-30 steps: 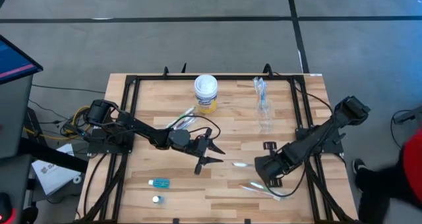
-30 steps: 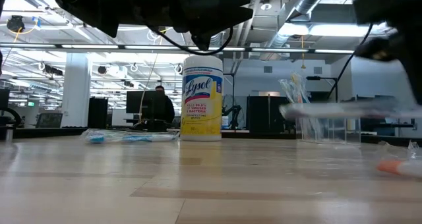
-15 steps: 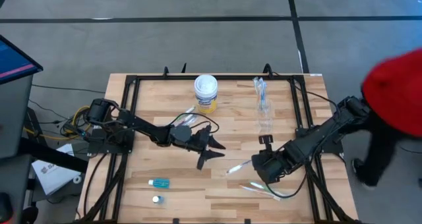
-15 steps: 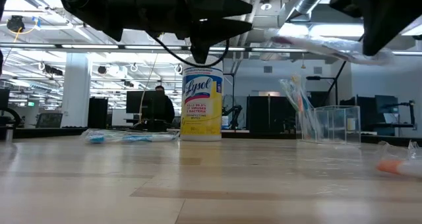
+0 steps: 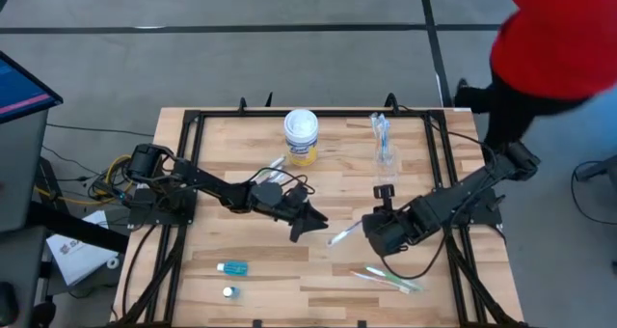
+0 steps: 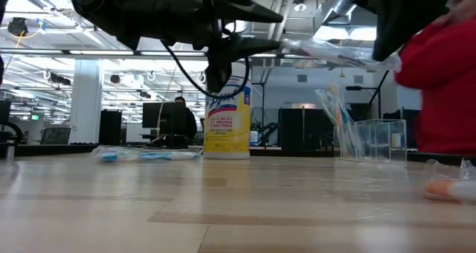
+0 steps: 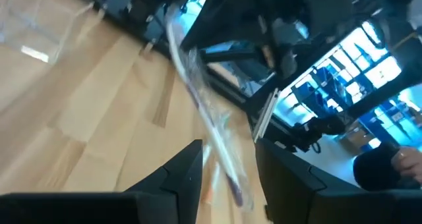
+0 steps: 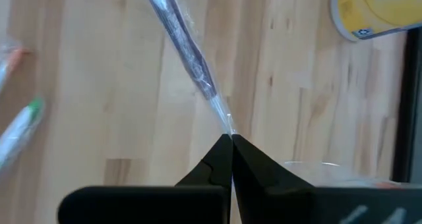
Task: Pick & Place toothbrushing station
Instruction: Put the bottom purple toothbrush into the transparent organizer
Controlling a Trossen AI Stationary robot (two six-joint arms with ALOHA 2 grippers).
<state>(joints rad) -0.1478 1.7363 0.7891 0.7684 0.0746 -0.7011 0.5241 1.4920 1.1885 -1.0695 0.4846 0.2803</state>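
A slim toothbrush (image 8: 188, 56), sealed in crinkled clear wrap, is held by one end in the right pincer (image 8: 230, 140), whose fingers are pressed together on the wrap's tip. In the right wrist view its dark handle is seen slanting away above pale wood planks; in the high view the same toothbrush (image 5: 341, 234) is shown pointing from the right pincer (image 5: 364, 226) toward the left pincer (image 5: 310, 219), above the middle of the table (image 5: 241, 135). The left pincer's fingers stand apart, with the wrapped brush (image 7: 204, 112) just before them and untouched, as the left wrist view shows. Nearer the front edge, more wrapped toothbrushes (image 5: 386, 280) are seen lying flat, with a small blue tube (image 5: 232, 267) well apart on the left. Farther back, a clear plastic cup (image 5: 385, 158) holding brushes is seen, and a yellow-labelled canister (image 5: 301, 137) with a white lid. A person in red (image 5: 564, 29) stands beyond the table's far right corner.
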